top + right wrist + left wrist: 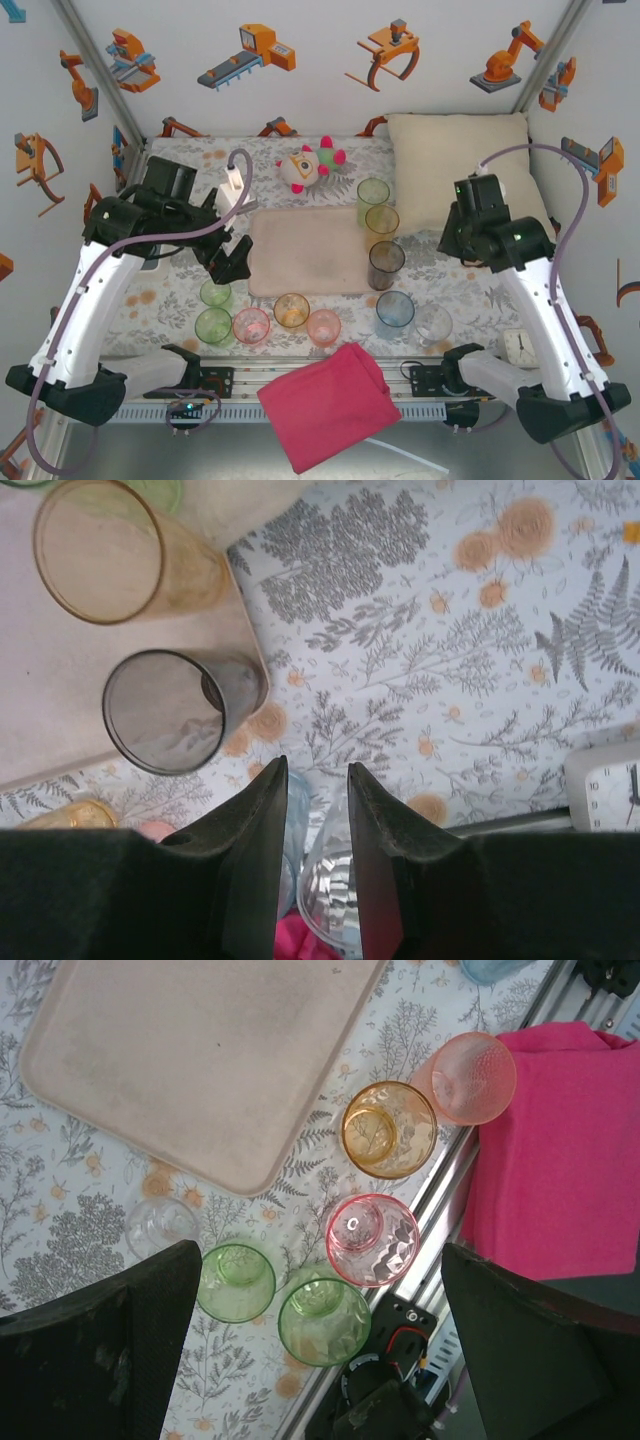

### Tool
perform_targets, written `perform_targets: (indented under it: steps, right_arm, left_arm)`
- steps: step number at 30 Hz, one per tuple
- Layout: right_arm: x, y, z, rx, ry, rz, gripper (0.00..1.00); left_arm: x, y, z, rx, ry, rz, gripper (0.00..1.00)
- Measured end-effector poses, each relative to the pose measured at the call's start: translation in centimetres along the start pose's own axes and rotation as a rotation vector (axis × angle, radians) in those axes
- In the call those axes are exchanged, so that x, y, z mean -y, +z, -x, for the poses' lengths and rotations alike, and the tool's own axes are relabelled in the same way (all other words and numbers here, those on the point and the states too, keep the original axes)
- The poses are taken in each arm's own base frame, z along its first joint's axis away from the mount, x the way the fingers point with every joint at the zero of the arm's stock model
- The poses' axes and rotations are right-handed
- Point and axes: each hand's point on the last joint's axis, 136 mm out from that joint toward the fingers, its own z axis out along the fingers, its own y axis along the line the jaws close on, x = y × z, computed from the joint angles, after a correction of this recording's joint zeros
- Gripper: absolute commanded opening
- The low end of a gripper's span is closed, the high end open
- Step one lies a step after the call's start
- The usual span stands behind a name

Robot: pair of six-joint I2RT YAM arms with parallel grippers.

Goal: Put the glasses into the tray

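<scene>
Top view: the tray (300, 255) lies mid-worktop (160, 310), its middle bare. Three glasses (386, 262) stand at its right edge, the rest nearer the arms

Left wrist view: left hand (320, 1270) spread wide, holding nothing, above two green glasses (236, 1282)

Right wrist view: right hand (312, 800) narrow, empty, over the clear glass (330, 905)

Step judged: picking a glass. Next move calls for descending and closing on one rim

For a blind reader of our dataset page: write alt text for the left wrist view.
The open left gripper hovers over two green glasses, a pink glass, an orange glass, a peach glass and a small clear glass on a floral tablecloth. A pale tray, bare where visible, lies upper left; a magenta cloth at right.
</scene>
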Motion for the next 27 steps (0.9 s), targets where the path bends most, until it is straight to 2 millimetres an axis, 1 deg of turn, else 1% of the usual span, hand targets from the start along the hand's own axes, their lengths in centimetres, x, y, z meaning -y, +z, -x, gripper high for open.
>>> perform_targets:
  steps: [7,13,16,19,27]
  right_arm:
    - [2.7,-0.3,-4.3,-0.096,0.049,-0.065,0.34]
    - [4.7,-0.2,-7.4,-0.175,0.057,-0.129,0.35]
    - [5.3,-0.1,-8.5,-0.208,0.052,-0.153,0.35]
    - [5.6,-0.1,-9.2,-0.228,0.052,-0.161,0.35]
    - [6.0,-0.3,-11.2,-0.244,0.067,-0.122,0.35]
  left_arm:
    - [0.2,1.1,-1.3,-0.035,-0.021,-0.026,0.97]
    - [0.3,0.9,-0.6,-0.001,-0.011,-0.028,0.97]
    - [0.4,0.8,-0.2,0.017,-0.016,-0.032,0.97]
    - [0.5,0.8,0.0,0.03,-0.026,-0.042,0.97]
    - [0.7,0.2,1.1,0.06,-0.03,-0.051,0.97]
